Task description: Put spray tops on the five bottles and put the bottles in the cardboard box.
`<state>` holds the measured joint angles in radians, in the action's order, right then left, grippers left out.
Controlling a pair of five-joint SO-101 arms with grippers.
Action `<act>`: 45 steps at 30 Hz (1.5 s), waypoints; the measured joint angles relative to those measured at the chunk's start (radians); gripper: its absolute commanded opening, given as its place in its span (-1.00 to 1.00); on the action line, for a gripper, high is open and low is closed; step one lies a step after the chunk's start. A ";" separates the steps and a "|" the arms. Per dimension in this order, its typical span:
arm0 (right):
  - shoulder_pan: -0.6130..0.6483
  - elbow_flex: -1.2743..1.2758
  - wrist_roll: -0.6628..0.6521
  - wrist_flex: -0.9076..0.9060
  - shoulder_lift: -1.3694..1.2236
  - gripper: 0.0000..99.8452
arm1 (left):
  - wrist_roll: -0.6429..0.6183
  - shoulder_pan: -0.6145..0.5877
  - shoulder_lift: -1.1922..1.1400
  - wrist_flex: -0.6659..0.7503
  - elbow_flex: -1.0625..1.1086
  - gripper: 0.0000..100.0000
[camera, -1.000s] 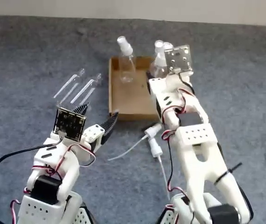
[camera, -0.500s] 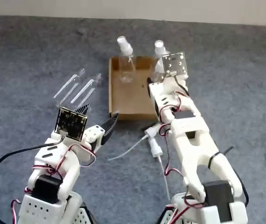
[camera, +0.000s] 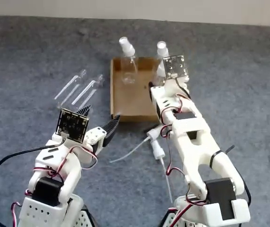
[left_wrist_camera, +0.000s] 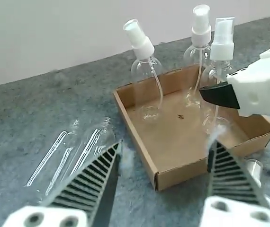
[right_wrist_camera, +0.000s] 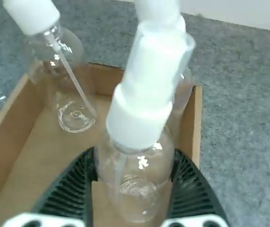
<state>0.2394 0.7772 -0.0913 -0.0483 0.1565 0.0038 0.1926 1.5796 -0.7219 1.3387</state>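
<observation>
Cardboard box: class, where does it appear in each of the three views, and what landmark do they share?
High view: box upper centre, ahead of both arms.
Left wrist view: box beyond the open left pincer.
Right wrist view: box beneath the held bottle in the right pincer.
Shared landmark: the corner bottle, capped, standing in the box.

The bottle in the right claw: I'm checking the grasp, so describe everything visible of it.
The clear round plastic bottle stands upright in the shallow brown cardboard box. A white spray top is on its neck, with a thin dip tube inside. The right claw grips its body between black ribbed fingers. It appears empty.
</observation>
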 measured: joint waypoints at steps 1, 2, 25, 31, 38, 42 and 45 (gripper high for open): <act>0.000 0.000 0.000 0.003 0.000 -0.99 | 0.000 0.000 0.000 0.000 0.000 -0.54; 0.000 0.000 0.000 0.012 0.000 -0.99 | 0.000 0.000 0.000 0.000 0.000 -0.54; 0.000 0.002 0.000 0.074 -0.011 -0.98 | 0.000 0.000 0.000 0.000 0.000 -0.54; 0.000 0.002 0.000 0.074 -0.011 -0.87 | 0.000 0.000 0.000 0.000 0.000 -0.54; 0.000 0.002 0.000 0.074 -0.011 -0.80 | 0.000 0.000 0.000 0.000 0.000 -0.54; 0.000 0.002 0.000 0.074 -0.011 -0.80 | 0.000 0.000 0.000 0.000 0.000 -0.54; 0.000 0.002 0.000 0.074 -0.011 -0.76 | 0.000 0.000 0.000 0.000 0.000 -0.54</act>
<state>0.2394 0.7787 -0.0913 0.0253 0.1458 0.0038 0.1926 1.5796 -0.7219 1.3387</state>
